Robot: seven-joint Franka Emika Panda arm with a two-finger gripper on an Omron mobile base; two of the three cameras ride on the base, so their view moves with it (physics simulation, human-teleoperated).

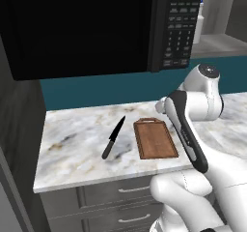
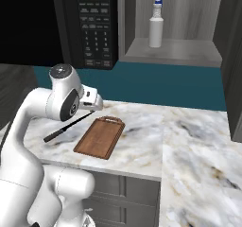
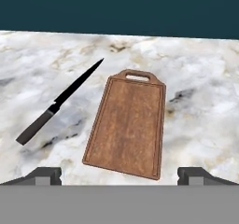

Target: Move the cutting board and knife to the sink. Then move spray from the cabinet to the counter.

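Marble counter (image 1: 72, 163) fills the lower half of the left base view, with the knife (image 1: 113, 137) left of centre and the cutting board (image 1: 155, 138) just beside it, apart.

Right base view: the spray (image 2: 156, 21) stands upright in the cabinet (image 2: 175, 51) at the upper middle.

Hand view: the gripper (image 3: 119, 175) hangs above the board's near edge, fingers wide apart and empty. The board looks stiff and flat-lying; its raised rim or the handle cut-out end probably offers the best hold. The knife looks light and slim, best taken by its handle.
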